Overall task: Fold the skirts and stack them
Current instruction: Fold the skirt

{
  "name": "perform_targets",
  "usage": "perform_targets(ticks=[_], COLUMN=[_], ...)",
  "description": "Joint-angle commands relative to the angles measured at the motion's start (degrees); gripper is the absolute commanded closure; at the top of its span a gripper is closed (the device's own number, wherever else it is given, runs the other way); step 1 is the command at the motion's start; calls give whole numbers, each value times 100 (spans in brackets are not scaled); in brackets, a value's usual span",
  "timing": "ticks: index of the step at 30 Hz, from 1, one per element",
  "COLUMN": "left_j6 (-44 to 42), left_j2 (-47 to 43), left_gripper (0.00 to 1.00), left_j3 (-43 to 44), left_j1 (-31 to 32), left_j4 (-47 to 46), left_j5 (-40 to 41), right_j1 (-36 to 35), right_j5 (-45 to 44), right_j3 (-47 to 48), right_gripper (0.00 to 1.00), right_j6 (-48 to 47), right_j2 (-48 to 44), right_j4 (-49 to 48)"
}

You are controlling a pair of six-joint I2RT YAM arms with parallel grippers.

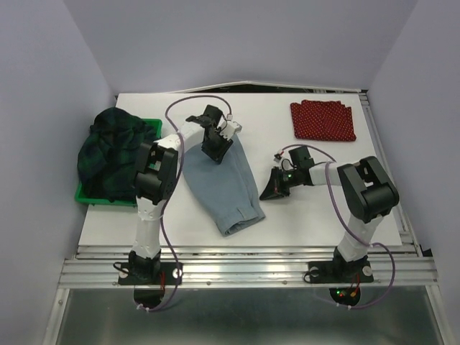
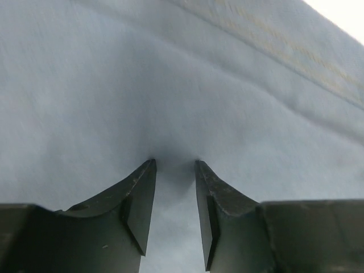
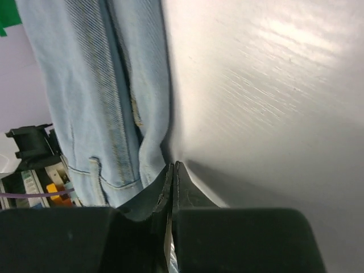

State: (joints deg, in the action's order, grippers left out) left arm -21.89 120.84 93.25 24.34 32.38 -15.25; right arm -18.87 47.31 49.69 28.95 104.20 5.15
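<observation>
The light blue-grey denim skirt (image 1: 224, 185) lies flat in the middle of the white table (image 1: 316, 208). My left gripper (image 1: 215, 154) stands on its upper part. In the left wrist view my left gripper (image 2: 175, 162) is open, with both tips pressed onto the denim skirt (image 2: 170, 74). My right gripper (image 1: 267, 192) is shut with nothing seen between the jaws, its tips at the skirt's right edge. The right wrist view shows my right gripper (image 3: 173, 165) beside the denim skirt (image 3: 102, 85). The red dotted skirt (image 1: 323, 120) lies folded at the back right. The plaid skirt (image 1: 111, 147) is bunched in the bin.
The green plastic bin (image 1: 106, 199) stands at the table's left edge under the plaid skirt. Purple cables loop from both arms. Walls close in the table on the left, back and right. A metal rail runs along the near edge.
</observation>
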Motion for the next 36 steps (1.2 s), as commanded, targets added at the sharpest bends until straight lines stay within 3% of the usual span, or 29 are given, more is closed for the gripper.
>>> perform_targets(ticks=[1,9,15,20,22,26,30,33,36], left_j6=[-683,-756,-290,96,159,412,904,1431,1836], left_j2=[816,1644,1224,-234,-525,-982,-922,-799,-641], left_gripper=[55,55,51,46,45,44,44,46,50], left_j3=[1015,2415,2269,1161,1090,1020,932,800,826], left_j1=[176,669,590,133,63,298,895,1204,1336], left_j4=[382,480,173,-688,-733,-865,-1093,-1382,-1392], left_j5=[-5,-241,-340,-488,-453,-418,511,961,1173], right_j1=[-274,-1390,-1804,-1339,-1067,-584,-249,110,436], right_j5=[-20,156,-203,-871,-1100,-1827,-2279,-2279,-2121], right_j3=[-310,251,296,-406,-522,-304,564,1094,1595], right_gripper=[99,99,97,87,78,68,68,80,86], right_j6=[400,779,815,472,331,190,365,734,1130], right_j2=[231,1075,736,-723,-1312,-2324,-1636,-661,-69], right_j4=[-918,-1288,-1166,-691,-498,-181,-111,-189,-565])
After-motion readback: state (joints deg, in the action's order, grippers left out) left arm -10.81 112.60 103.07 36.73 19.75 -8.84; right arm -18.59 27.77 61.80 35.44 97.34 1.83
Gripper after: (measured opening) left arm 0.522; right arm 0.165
